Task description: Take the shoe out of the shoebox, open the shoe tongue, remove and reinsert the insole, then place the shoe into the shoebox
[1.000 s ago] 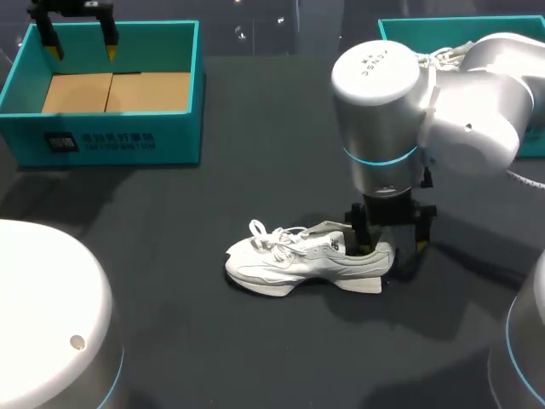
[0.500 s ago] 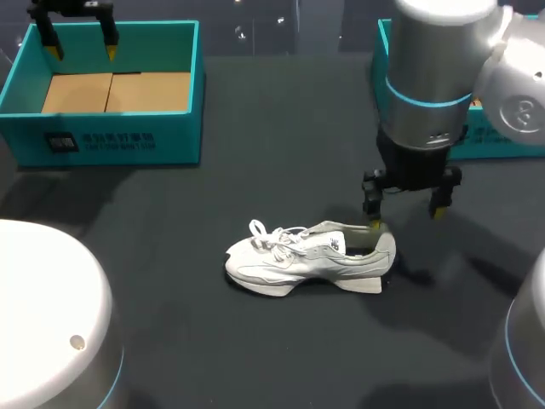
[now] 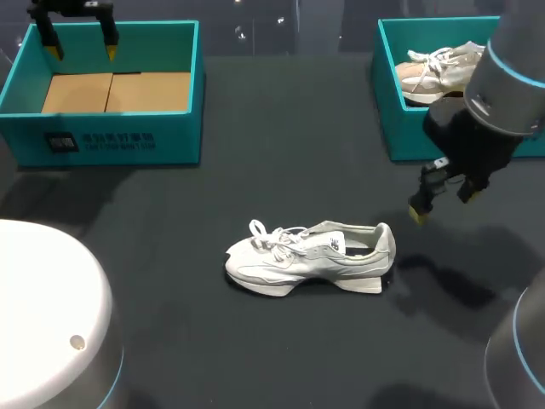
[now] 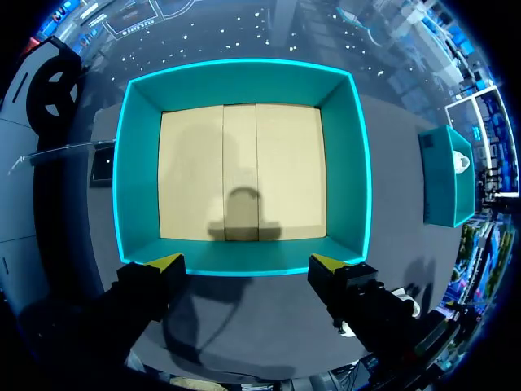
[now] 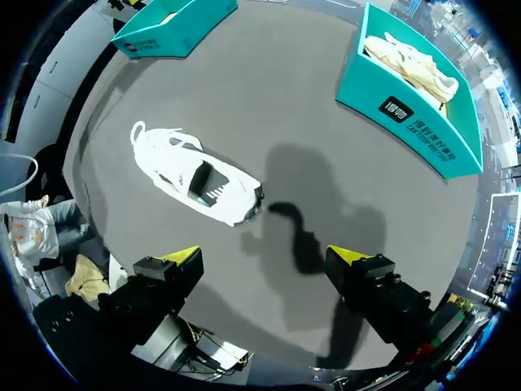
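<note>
- The shoe looks light and soft — I think its heel rim is the firmest place to pinch.
- The right hand hangs wide apart and empty; the left hand does too.

Silver-grey casing, cyan-ringed, behind the right hand. Black there and at the left hand, with yellow-tipped fingers.

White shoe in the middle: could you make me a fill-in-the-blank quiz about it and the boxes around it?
The white shoe stands on the dark ___. The left shoebox, under the left gripper, is ___. The right shoebox holds another ___. The right gripper is open and holds ___.
Missing words: table; empty; shoe; nothing.
</note>
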Controlling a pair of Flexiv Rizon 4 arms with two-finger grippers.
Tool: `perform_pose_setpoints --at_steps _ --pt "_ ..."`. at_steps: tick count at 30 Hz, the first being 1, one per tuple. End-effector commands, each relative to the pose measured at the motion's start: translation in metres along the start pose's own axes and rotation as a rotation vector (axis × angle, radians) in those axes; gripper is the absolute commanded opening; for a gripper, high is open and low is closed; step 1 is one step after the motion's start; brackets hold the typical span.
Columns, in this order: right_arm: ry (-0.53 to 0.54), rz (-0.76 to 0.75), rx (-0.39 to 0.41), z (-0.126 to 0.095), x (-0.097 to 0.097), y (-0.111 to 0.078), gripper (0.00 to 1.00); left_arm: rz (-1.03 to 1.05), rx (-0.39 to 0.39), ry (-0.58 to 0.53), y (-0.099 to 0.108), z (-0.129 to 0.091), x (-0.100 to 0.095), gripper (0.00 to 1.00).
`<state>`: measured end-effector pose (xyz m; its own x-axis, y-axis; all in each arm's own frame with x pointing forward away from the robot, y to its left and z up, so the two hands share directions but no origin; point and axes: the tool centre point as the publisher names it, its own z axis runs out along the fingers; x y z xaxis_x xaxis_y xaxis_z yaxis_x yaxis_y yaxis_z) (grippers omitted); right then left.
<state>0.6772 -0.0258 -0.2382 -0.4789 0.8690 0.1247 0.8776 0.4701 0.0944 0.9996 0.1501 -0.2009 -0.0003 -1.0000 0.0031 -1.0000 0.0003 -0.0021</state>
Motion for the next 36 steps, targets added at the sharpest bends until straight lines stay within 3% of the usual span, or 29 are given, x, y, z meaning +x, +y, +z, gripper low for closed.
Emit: perform_pose_setpoints --at_steps 1,5,10,13,21,25,32,36 --pt "0.358 -0.079 -0.208 0.001 -0.013 -0.014 1.0 0.0 -0.001 -0.001 0.0 0.0 0.0 1.0" --pt "0.358 -0.079 -0.208 0.001 -0.013 -0.014 1.0 0.0 -0.001 -0.001 0.0 0.0 0.0 1.0" --pt "0.524 -0.296 -0.493 -0.015 -0.021 -0.019 1.0 0.0 -0.001 -0.001 0.0 0.0 0.0 1.0" --pt "0.539 -0.351 -0.605 -0.017 -0.031 -0.024 1.0 0.0 -0.001 -0.001 0.0 0.0 0.0 1.0" --pt "0.538 -0.493 -0.773 -0.02 -0.047 -0.022 1.0 0.0 -0.001 -0.001 0.0 0.0 0.0 1.0" --pt "0.539 -0.546 -0.892 -0.016 -0.057 -0.022 1.0 0.0 -0.001 -0.001 0.0 0.0 0.0 1.0" --pt "0.516 -0.616 -0.944 -0.01 -0.068 -0.019 1.0 0.0 -0.001 -0.001 0.0 0.0 0.0 1.0" --pt "0.589 -0.632 -1.006 -0.007 -0.079 -0.021 1.0 0.0 -0.001 -0.001 0.0 0.0 0.0 1.0"
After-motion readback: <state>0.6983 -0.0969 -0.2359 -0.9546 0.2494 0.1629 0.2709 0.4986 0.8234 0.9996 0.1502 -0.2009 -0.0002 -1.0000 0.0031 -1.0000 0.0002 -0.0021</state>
